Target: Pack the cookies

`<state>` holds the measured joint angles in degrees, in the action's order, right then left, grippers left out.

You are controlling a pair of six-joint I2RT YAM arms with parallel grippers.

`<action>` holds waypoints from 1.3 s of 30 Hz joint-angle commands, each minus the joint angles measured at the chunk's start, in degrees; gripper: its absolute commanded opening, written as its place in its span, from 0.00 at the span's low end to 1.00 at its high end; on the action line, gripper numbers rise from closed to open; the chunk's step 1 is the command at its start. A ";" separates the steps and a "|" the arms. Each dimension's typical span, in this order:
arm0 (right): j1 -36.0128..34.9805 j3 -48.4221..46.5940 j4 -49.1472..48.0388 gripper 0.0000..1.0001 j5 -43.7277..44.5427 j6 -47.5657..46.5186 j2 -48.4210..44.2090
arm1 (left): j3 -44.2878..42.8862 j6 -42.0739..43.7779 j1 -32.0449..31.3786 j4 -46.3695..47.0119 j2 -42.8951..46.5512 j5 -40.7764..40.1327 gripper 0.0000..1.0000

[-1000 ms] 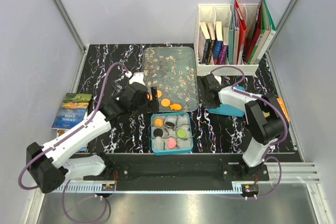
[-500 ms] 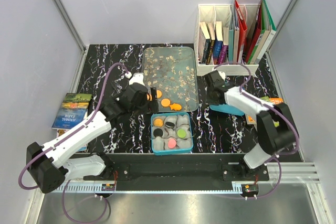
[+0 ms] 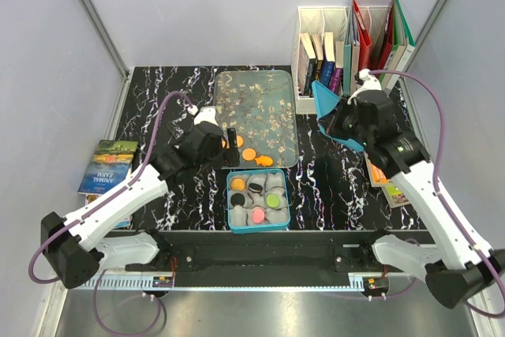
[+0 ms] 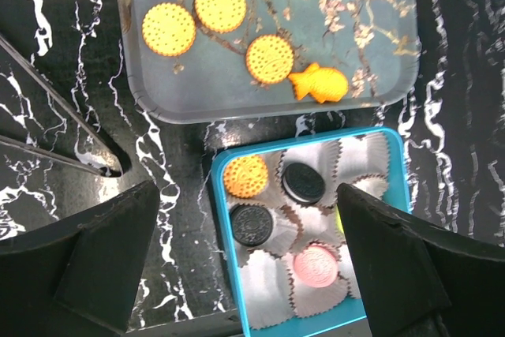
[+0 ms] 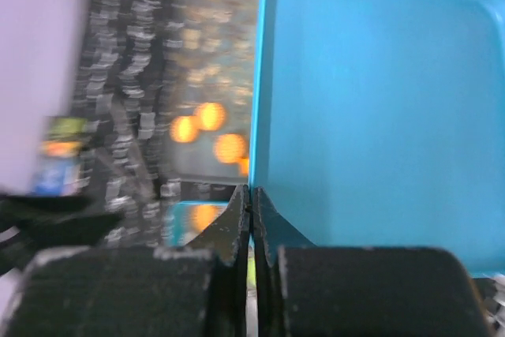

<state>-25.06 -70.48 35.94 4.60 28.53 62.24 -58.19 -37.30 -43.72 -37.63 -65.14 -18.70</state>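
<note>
Three round orange cookies (image 4: 220,5) and an orange fish-shaped one (image 4: 319,84) lie on the floral glass tray (image 3: 256,108). The blue tin (image 3: 259,229) in front of it holds paper cups with an orange cookie (image 4: 245,176), two black ones (image 4: 304,183), a pink one (image 4: 315,264) and a green one (image 3: 274,200). My left gripper (image 4: 246,262) hangs open above the tray's front left corner, holding nothing. In the air at the right, my right gripper (image 5: 251,195) is shut on the edge of the blue lid (image 3: 326,110), which stands tilted on edge.
Metal tongs (image 4: 67,136) lie on the marble table left of the tray. A white file rack with books (image 3: 347,53) stands at the back right. A picture book (image 3: 106,167) lies at the left edge, more books (image 3: 393,183) at the right.
The right gripper closed on the blue lid's edge and lifted it off the table, up and back toward the rack. The left arm has barely moved.
</note>
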 commanded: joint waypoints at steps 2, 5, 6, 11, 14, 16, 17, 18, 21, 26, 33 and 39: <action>0.27 2.88 -13.15 0.00 -18.19 7.23 -7.11 | -2.72 -3.39 0.48 3.87 1.24 -0.64 0.99; 0.27 6.66 -24.75 0.00 -25.83 12.67 -9.93 | 0.44 -5.67 2.84 9.13 4.14 3.04 0.99; 0.36 8.50 -31.13 0.00 -27.35 14.43 -10.38 | 3.06 -6.38 3.55 10.98 6.41 5.32 0.99; 1.50 14.22 -51.47 0.00 -33.33 27.61 -12.05 | 12.65 -11.47 9.08 25.39 14.77 10.43 0.99; 3.26 21.59 -68.32 0.00 -32.03 38.05 -12.23 | 19.59 -13.93 11.28 35.58 20.57 11.49 0.99; 6.94 29.67 -87.73 0.00 -30.71 52.14 -10.57 | 24.17 -16.65 12.34 42.93 23.56 12.02 0.98; 8.17 32.48 -95.28 0.00 -27.83 57.28 -6.82 | 25.31 -17.27 12.78 45.25 24.01 12.45 0.98; 9.58 36.60 -110.24 0.00 -26.33 62.03 -3.91 | 26.54 -17.63 12.96 47.10 24.27 13.68 0.98; 9.94 37.96 -126.00 0.00 -24.19 74.36 7.61 | 26.56 -17.19 13.14 52.73 23.05 16.93 0.99; 9.94 36.56 -125.94 0.00 -25.34 73.33 7.55 | 27.34 -17.28 14.10 61.43 21.46 19.65 0.99; 9.94 32.95 -125.94 0.00 -26.05 76.93 6.93 | 31.30 -23.25 14.72 84.68 10.76 21.24 0.98; 9.94 30.93 -125.86 0.00 -24.90 78.95 5.26 | 35.96 -33.00 13.84 119.46 -4.97 20.37 0.85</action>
<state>-15.22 -36.10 -72.34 -21.17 104.75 69.52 -24.36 -63.53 -29.36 50.04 -62.46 1.32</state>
